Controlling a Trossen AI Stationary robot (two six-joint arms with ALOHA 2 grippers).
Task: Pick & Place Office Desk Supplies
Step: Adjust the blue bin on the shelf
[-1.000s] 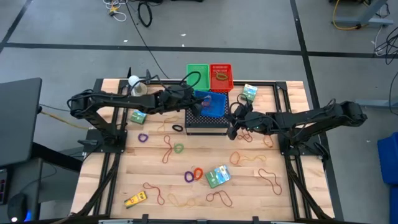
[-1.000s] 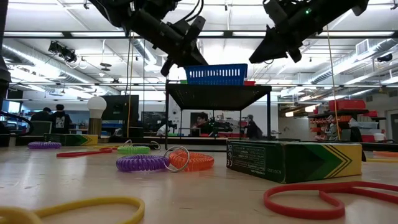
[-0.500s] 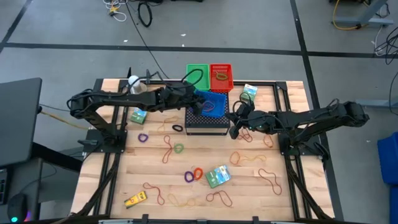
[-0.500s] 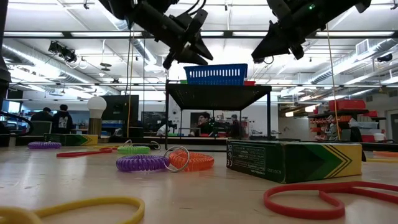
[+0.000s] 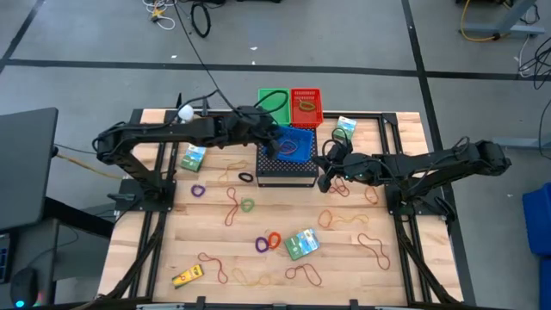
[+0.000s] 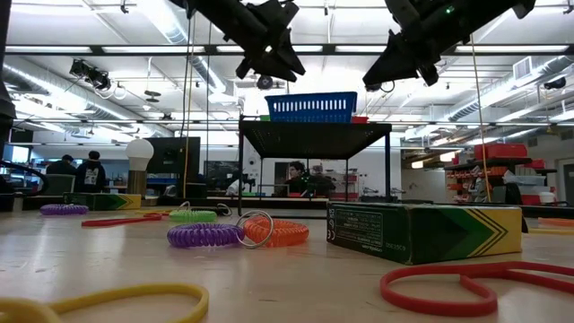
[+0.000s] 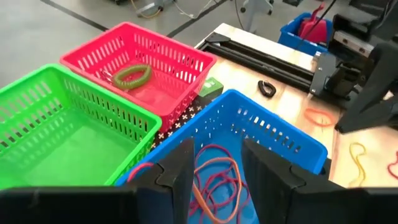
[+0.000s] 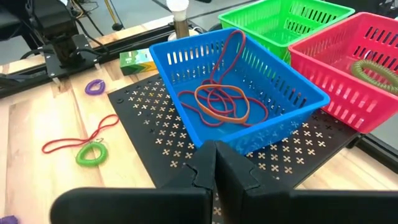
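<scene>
**Left fingers apart over blue basket; bands lie inside**

Table [image 5: 258, 258]: wood slats, supplies scattered across it. Black mesh box [image 5: 284, 170] sits at mid-table, with the blue basket [image 5: 291, 144] on top of it. Green basket [image 7: 68, 134] and red basket [image 7: 140, 68] stand just behind the blue one; the red one holds a green coil ring [image 7: 132, 75].

Left gripper [image 7: 216, 168]: above the blue basket, fingers apart with a clear gap, nothing between them. Directly beyond the fingertips, a tangle of red and tan rubber bands [image 7: 214, 177] lies on the basket floor. One red strand [image 8: 231, 46] runs up the far wall toward the rim.

Right gripper [image 8: 214, 163]: beside the mesh box on its right side, fingers pressed together, empty, pointing at the blue basket's front wall. It looks to be waiting.

Loose on the table, well away from both sets of fingers: green boxes [image 5: 301, 244], purple ring [image 5: 262, 244], orange ring [image 5: 275, 238], yellow item [image 5: 187, 276], many more bands [image 5: 232, 207].

Risks, as I judge them:
- The strand up the wall could catch a left finger as the arm lifts away and drag the tangle out.
- The blue basket is light and only rests on the mesh box; a low retreat could nudge it off.
- The two grippers are near each other across the basket; a simultaneous move could make them clash.
</scene>
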